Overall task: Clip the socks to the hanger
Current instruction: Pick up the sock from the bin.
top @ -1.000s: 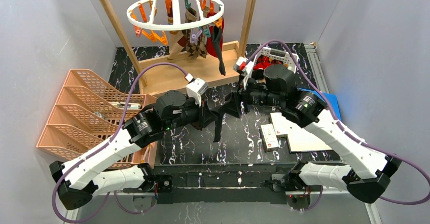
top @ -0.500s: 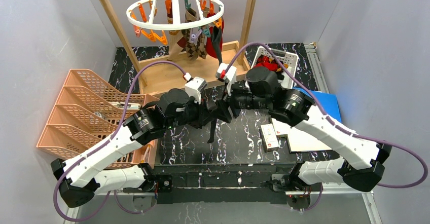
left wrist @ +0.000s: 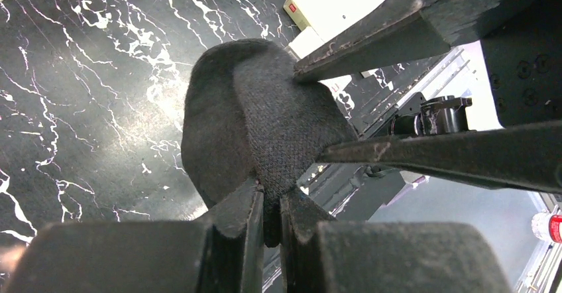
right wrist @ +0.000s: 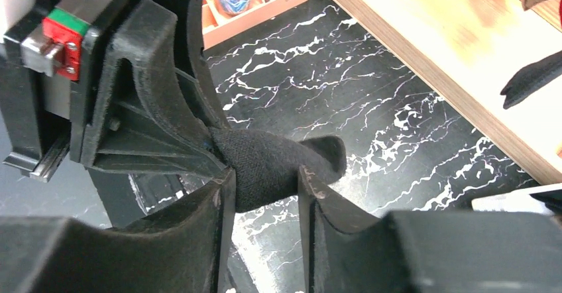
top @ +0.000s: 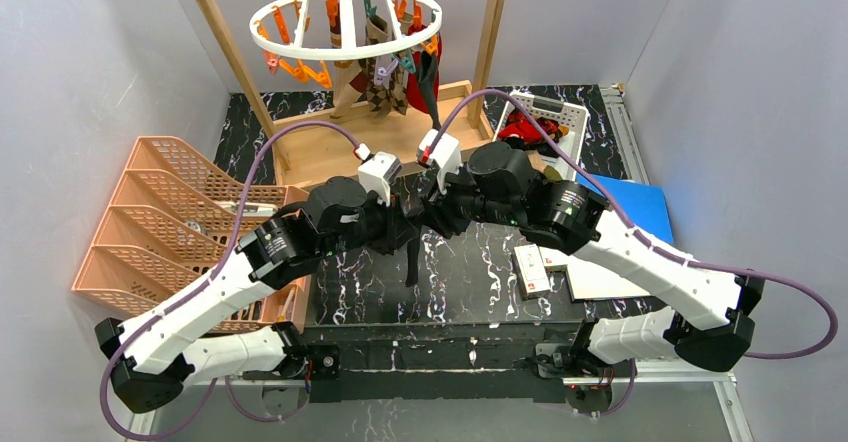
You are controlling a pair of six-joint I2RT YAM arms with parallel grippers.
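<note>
My left gripper [top: 413, 232] [left wrist: 270, 197] is shut on the cuff end of a black sock [left wrist: 265, 114], which hangs below it over the black marble table [top: 470, 277]. My right gripper [top: 432, 214] [right wrist: 265, 177] faces it head-on, open, with its fingers [left wrist: 397, 28] on either side of the same sock [right wrist: 272, 160]. The white ring hanger [top: 300, 50] hangs from the wooden frame at the back. An argyle sock [top: 380, 84], a red sock and a black sock [top: 428, 87] are clipped to it. More socks, red and dark [top: 525, 127], lie in the white basket.
A wooden frame with a base board [top: 350, 147] stands behind the grippers. An orange tiered tray rack [top: 160, 212] is at the left. A white lattice basket [top: 570, 112], a blue folder [top: 630, 207] and white boxes [top: 532, 267] are at the right.
My right gripper has moved slightly left toward the left gripper, and its fingers are now closing on the black sock. The left gripper has shifted slightly left, still holding the sock.
</note>
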